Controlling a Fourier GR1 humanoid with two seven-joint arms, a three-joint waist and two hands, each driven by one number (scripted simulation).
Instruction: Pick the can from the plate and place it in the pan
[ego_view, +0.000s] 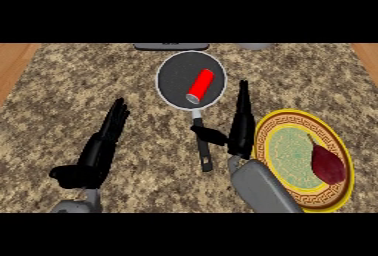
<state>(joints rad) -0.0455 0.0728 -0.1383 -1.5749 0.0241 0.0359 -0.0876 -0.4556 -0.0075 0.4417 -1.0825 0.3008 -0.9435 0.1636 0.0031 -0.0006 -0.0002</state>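
My right hand (239, 125), fingers straight, holds nothing; the pan (171, 75) handle lies just left, the plate (275, 125) (with a dark red thing (327, 163)) just right.

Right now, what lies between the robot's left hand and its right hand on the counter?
In the head view, the pan's black handle lies between the left hand and the right hand, nearer the right one. Otherwise only bare speckled counter shows there.

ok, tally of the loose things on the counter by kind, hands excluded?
Red cylindrical can, lying in the pan: 1
Dark round frying pan with black handle: 1
Yellow-rimmed patterned plate: 1
Dark red vegetable-like item on the plate: 1
Total: 4
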